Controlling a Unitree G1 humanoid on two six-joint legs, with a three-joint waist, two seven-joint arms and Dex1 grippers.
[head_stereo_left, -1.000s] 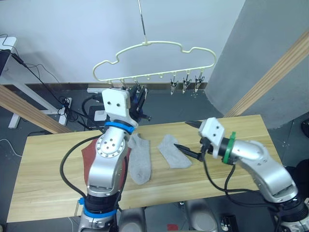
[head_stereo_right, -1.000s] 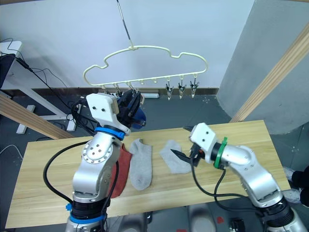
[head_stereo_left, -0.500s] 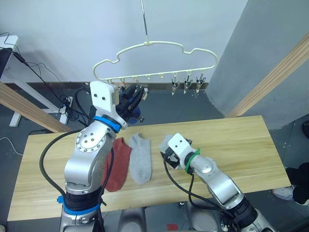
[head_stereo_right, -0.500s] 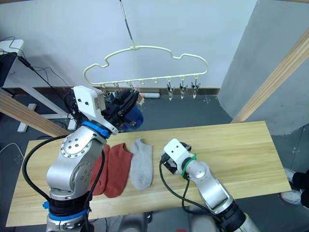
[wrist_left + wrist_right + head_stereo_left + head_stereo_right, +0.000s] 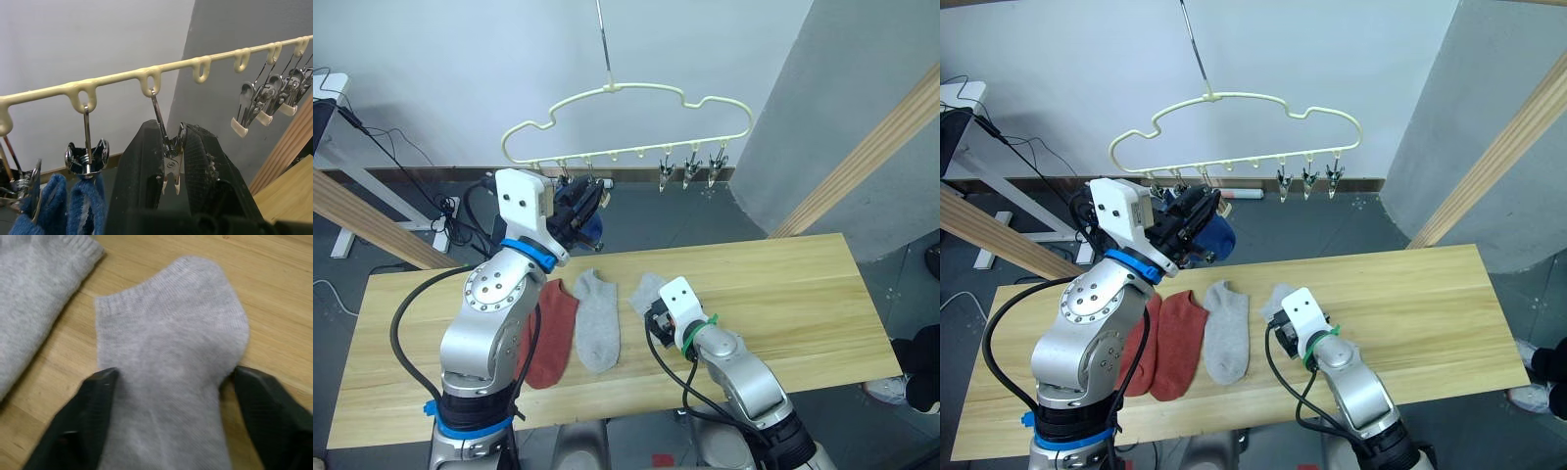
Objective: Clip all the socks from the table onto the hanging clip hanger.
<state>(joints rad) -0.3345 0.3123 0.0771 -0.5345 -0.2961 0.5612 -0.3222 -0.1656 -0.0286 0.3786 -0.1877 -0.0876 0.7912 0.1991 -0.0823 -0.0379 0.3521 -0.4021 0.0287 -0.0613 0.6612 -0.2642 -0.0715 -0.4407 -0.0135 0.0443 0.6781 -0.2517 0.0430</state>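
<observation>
My left claw [image 5: 168, 171] is raised to the hanger [image 5: 636, 98], its two fingers [image 5: 142, 166] pressed together on a metal clip [image 5: 167, 164] that hangs from the hanger's lower bar. Just beside that clip, two other clips hold blue socks [image 5: 58, 205], and three bare clips [image 5: 690, 174] hang farther along the bar, well apart from my left claw. My right claw [image 5: 168, 391] is down on the counter [image 5: 803, 284], fingers spread wide on either side of a grey sock [image 5: 166, 362] lying flat, one fingertip [image 5: 98, 387] at each edge of it. A second grey sock [image 5: 1227, 331] lies just beside it, and two red socks [image 5: 1175, 343] lie next to that one, below my left arm.
</observation>
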